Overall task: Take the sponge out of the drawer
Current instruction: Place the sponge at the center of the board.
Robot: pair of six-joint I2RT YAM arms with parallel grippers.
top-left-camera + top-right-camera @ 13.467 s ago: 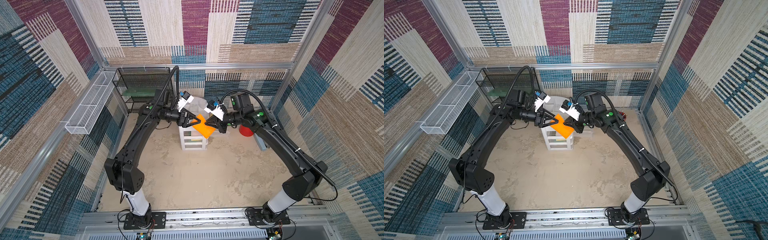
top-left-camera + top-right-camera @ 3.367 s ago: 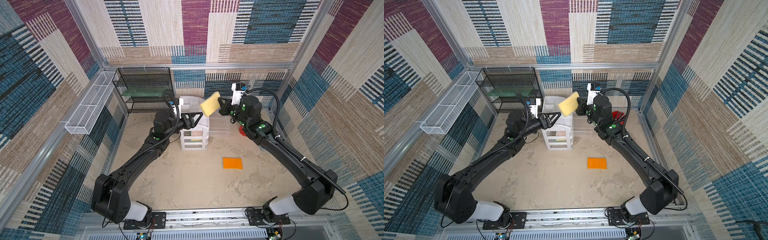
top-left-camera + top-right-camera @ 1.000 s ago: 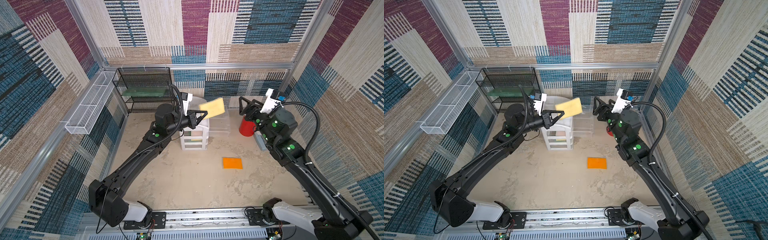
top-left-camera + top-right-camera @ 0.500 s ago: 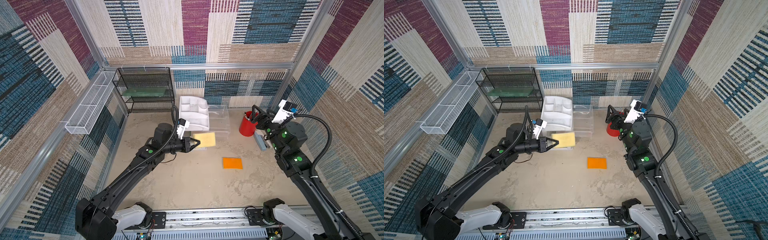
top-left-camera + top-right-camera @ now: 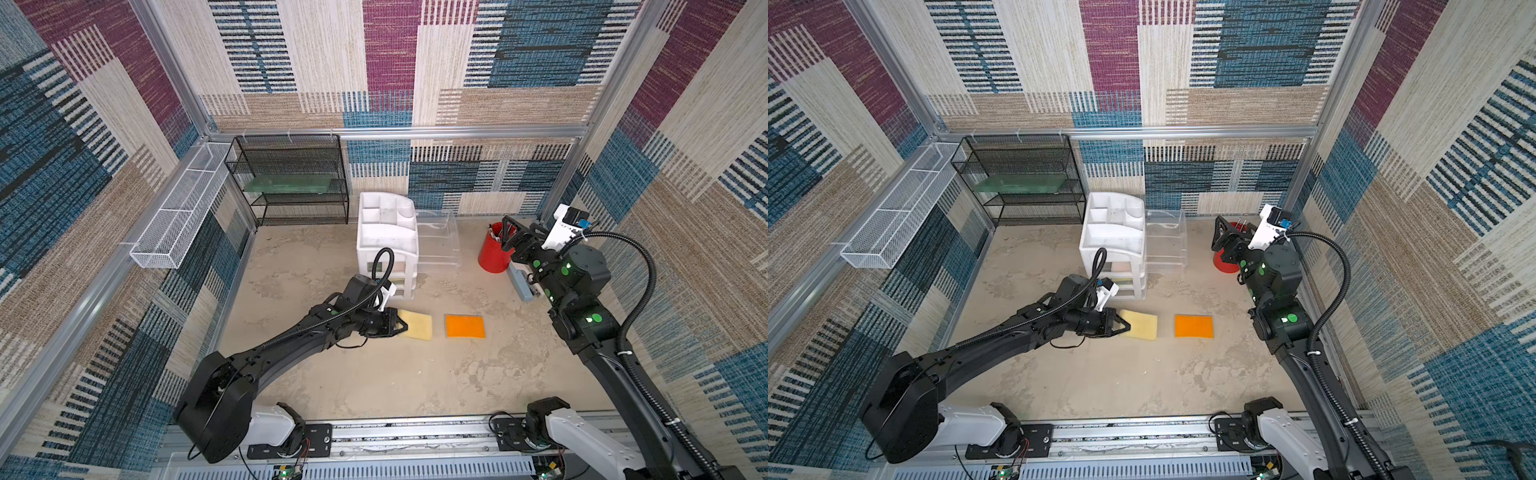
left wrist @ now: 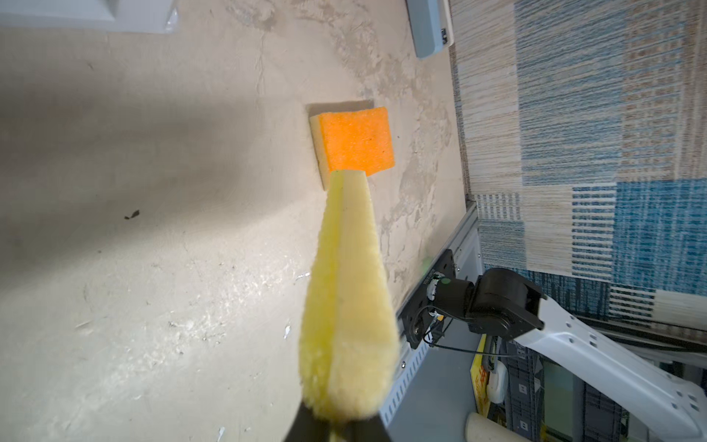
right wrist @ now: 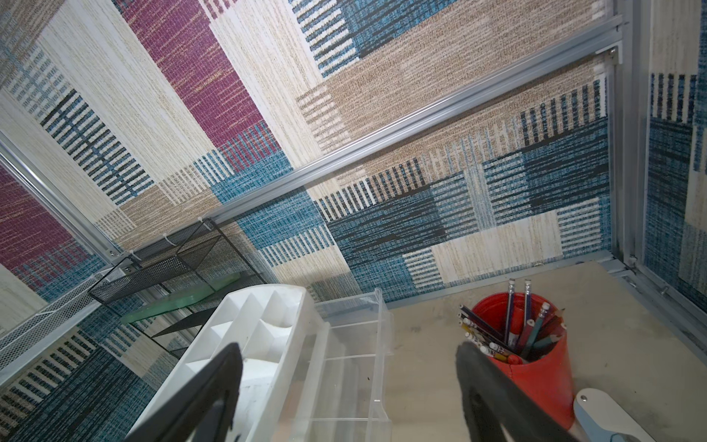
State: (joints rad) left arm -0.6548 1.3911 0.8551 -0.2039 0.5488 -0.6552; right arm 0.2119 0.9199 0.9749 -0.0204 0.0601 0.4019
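The white drawer tower (image 5: 386,232) (image 5: 1115,232) (image 7: 260,344) stands at the back, with its clear drawers (image 5: 438,245) (image 7: 352,363) pulled out to the right. My left gripper (image 5: 401,325) (image 5: 1123,325) (image 6: 336,424) is shut on one edge of a yellow sponge (image 5: 417,326) (image 5: 1140,325) (image 6: 344,306). It holds the sponge flat and low over the floor in front of the tower; I cannot tell whether the sponge touches down. An orange sponge (image 5: 465,326) (image 5: 1194,326) (image 6: 355,139) lies just right of it. My right gripper (image 5: 505,232) (image 5: 1223,237) (image 7: 348,352) is open and raised.
A red cup (image 5: 492,253) (image 7: 535,367) of pencils stands under my right gripper. A grey-blue stapler-like thing (image 5: 519,284) (image 6: 428,26) lies by the right wall. A black mesh shelf (image 5: 291,183) and a white wire basket (image 5: 178,208) line the back left.
My left arm has brought the yellow sponge down from beside the tower's top to low over the floor next to the orange sponge. The right arm has drawn back to the right.
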